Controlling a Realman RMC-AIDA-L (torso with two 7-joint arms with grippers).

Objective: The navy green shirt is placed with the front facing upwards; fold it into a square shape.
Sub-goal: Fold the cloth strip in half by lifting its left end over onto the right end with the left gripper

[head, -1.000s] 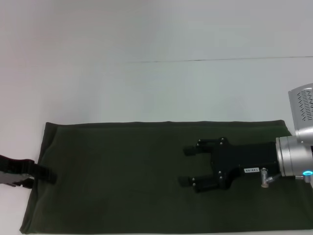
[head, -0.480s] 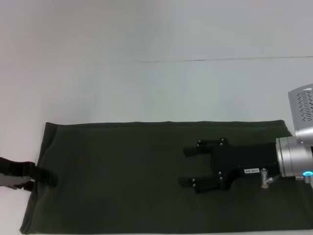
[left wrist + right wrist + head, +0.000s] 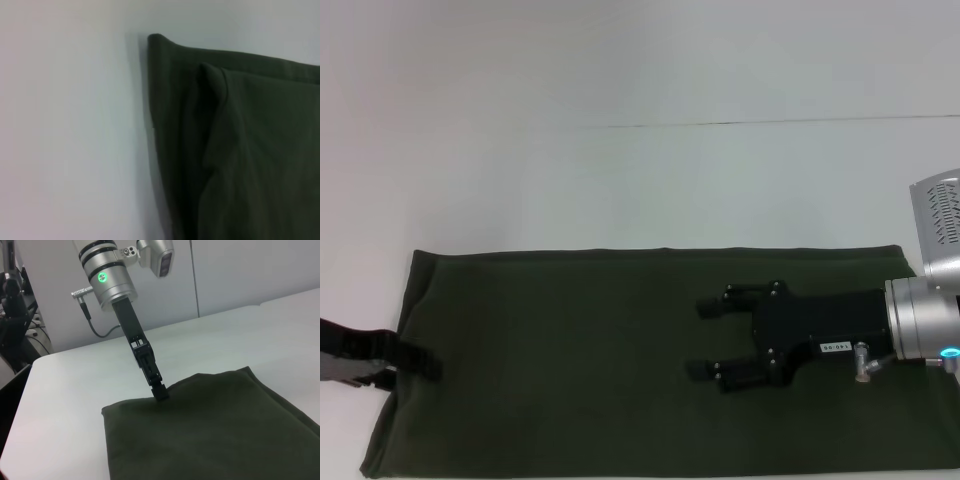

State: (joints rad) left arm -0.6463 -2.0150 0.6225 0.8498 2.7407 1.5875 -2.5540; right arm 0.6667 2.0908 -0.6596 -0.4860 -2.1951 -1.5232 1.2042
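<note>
Navy green shirt point(image 3: 580, 350): lies flat on white table point(image 3: 620, 180) as a wide, plain dark-green rectangle w/ no print showing; long axis runs left–right across the near part of the table, its near edge close to the bottom of the head view, far edge straight. Left short edge: in left wrist view the cloth point(image 3: 240, 150) shows stacked layers, w/ an upper layer set back from the edge and a small raised corner at the fold; a soft crease runs down along it. Left gripper point(image 3: 415, 360): comes in low from the robot's left, tip at the shirt's left edge, about mid-height of that edge; in right wrist view it point(image 3: 160, 391) points steeply down w/ tip touching the cloth edge. Whether the fingers are open or closed at the fabric, and whether cloth is actually pinched between them, cannot be told. Right gripper point(image 3: 700, 340): over the right half of the shirt, pointing toward the robot's left, approx. parallel to the long axis; fingers spread wide, holding nothing; the two black fingertips point(image 3: 708, 308) are well apart, cloth visible between them. Contact w/ the cloth vs. hovering just above: cannot tell. Silver wrist section w/ a green/cyan light sits at the shirt's right end.
</note>
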